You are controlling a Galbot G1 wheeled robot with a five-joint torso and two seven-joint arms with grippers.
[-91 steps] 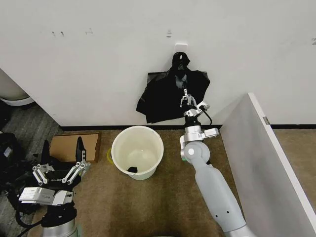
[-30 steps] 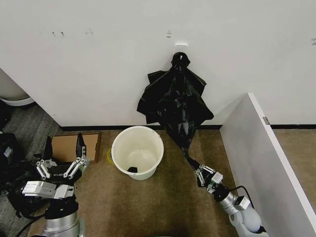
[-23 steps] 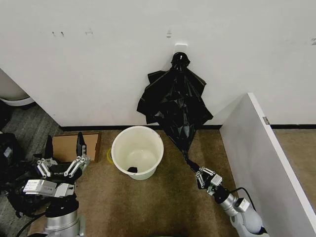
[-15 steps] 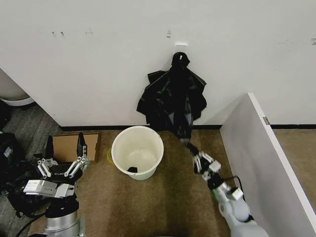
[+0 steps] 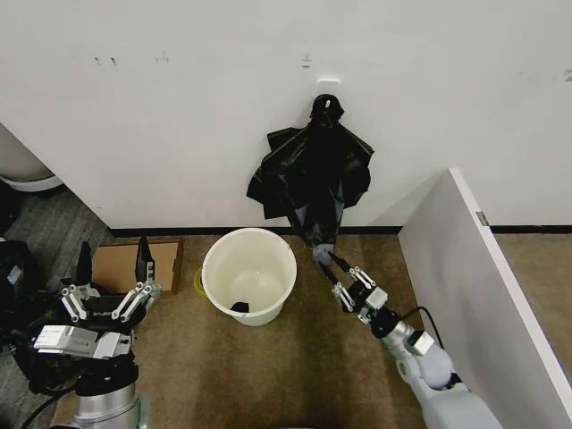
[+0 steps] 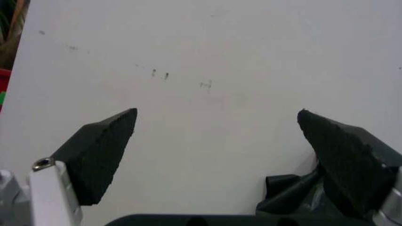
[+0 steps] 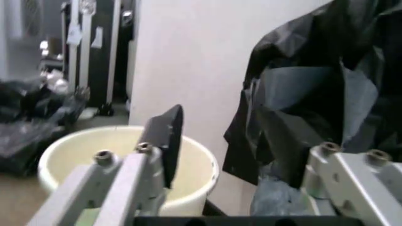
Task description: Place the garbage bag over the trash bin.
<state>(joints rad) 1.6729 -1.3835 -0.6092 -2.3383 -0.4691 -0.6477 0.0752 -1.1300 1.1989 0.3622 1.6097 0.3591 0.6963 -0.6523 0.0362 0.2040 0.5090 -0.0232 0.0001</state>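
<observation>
My right gripper (image 5: 343, 279) sits a little right of the middle in the head view, low in the frame, reaching up from my arm at the lower right toward the wall. Its tips are at the lowest point of the garbage bag (image 5: 315, 179), where the black plastic narrows to a bluish-grey tip just beside the trash bin (image 5: 248, 273). In my right wrist view the fingers (image 7: 164, 136) stand spread, with crinkled black plastic of the garbage bag (image 7: 314, 89) lying between and behind them — I cannot tell for sure whether they pinch any of it, but the gap is wide, so I call them open.

The bag hangs on the white wall from a hook, centre of the frame and above the middle, bunched at the top and fanned out lower down. The bin stands on the brown floor left of centre, below the bag's left side, mouth up, with a small dark scrap inside near its bottom.

My left gripper (image 5: 107, 302) waits at the lower left of the head view, fingers (image 6: 100, 153) spread wide apart and holding nothing, over a cardboard box (image 5: 125, 264) — well apart from the bin and the bag.
</observation>
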